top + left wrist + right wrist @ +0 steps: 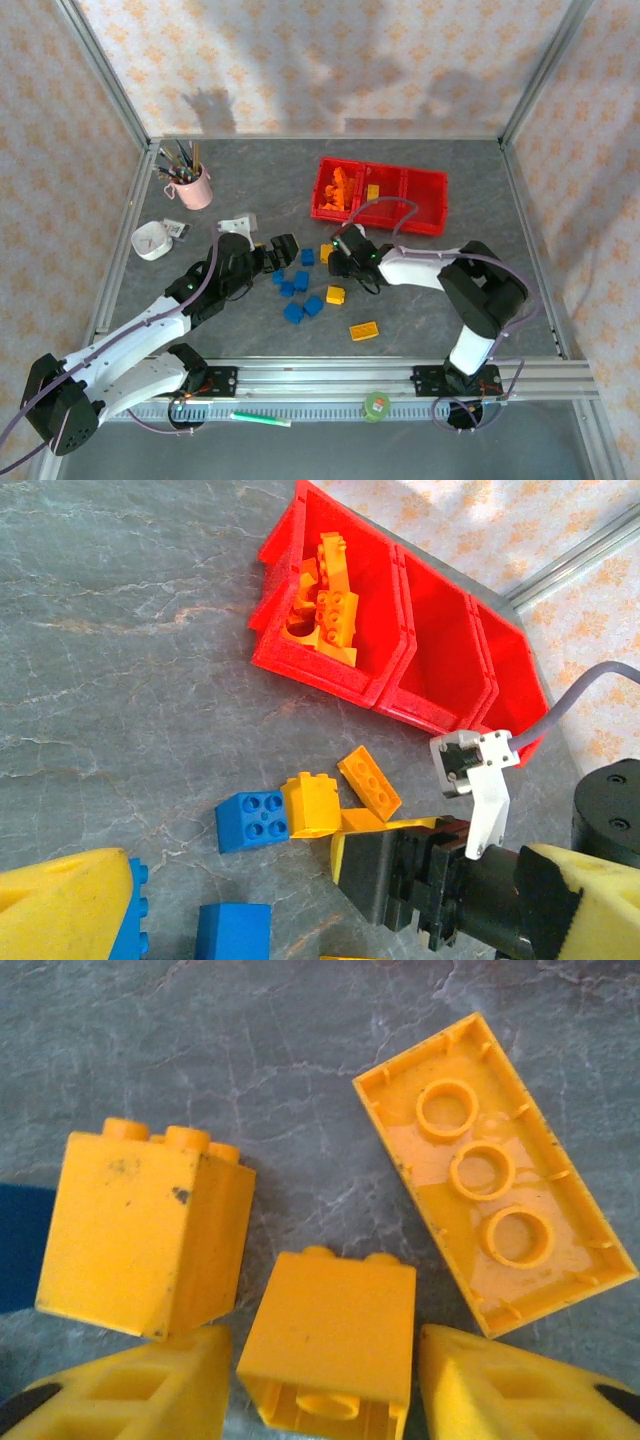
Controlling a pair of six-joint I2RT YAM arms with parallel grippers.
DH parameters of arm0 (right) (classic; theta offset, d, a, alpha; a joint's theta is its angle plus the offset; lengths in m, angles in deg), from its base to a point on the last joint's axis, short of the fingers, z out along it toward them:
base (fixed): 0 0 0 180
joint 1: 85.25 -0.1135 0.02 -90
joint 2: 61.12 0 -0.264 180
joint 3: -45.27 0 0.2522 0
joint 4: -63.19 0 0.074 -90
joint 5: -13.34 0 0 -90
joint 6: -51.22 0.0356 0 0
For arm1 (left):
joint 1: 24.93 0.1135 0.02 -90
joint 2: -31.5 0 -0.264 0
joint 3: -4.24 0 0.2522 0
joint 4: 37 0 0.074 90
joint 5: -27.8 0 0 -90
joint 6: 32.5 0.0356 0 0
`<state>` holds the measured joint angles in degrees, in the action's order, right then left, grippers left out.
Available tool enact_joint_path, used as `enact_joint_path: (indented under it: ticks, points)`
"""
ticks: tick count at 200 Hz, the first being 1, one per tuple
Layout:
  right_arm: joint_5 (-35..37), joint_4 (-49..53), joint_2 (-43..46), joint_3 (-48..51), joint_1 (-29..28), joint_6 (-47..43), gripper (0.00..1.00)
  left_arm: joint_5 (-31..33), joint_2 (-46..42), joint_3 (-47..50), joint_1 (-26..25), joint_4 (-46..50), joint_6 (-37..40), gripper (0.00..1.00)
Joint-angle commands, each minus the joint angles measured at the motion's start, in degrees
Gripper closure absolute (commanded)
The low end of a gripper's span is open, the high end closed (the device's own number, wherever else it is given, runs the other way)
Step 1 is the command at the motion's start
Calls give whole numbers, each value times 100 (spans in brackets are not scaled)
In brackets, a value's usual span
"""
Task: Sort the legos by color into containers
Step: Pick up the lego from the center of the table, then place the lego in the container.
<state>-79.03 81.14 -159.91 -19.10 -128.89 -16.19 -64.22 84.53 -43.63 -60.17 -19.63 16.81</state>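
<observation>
Left gripper [278,252]: jaws stood wide apart, empty, beside the blue bricks [297,291] on the table [200,160].
Right gripper [325,1380]: fingers flanked a small yellow brick [330,1325], close against it; a grip could not be told.
Red bins [432,207]: orange bricks [340,190] in the left compartment, a yellow brick [372,191] in the middle.
</observation>
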Motion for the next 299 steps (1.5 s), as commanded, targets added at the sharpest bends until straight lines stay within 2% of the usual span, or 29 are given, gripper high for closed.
enact_joint_path:
  ticks: [1, 55, 100, 142, 196, 222, 241, 260, 299]
  points:
    - [462, 32, -181, -194, -27, 88, 51, 156, 49, 32, 0, -29, -62, 1]
    - [516, 224, 90, -146, -31, 110, 71, 108, 88, -87, -5, 51, -18, 1]
    - [685, 830, 904, -224, 76, 158, 72, -109, 196, -309, 0, 25, 69, 1]
    - [389, 1343, 1053, -823, 941, -29, 72, -261, 552, -569, -1, -165, 183, 1]
    - [326, 1471, -182, -2334, 1880, -447, 72, -448, 1404, -1094, -1, -537, 263, 1]
    - [501, 1623, -902, -3118, 2138, -566, 71, -457, 1767, -1367, 0, -651, 270, 1]
    - [337, 1632, -1222, -3507, 2286, -650, 63, -405, 1951, -1502, -2, -710, 273, 1]
    - [309, 1642, -1288, -3709, 2306, -708, 53, -447, 2060, -1596, 0, -722, 297, 1]
    - [-15, 1641, -837, -3391, 2225, -638, 46, -477, 1933, -1564, 0, -653, 311, 1]
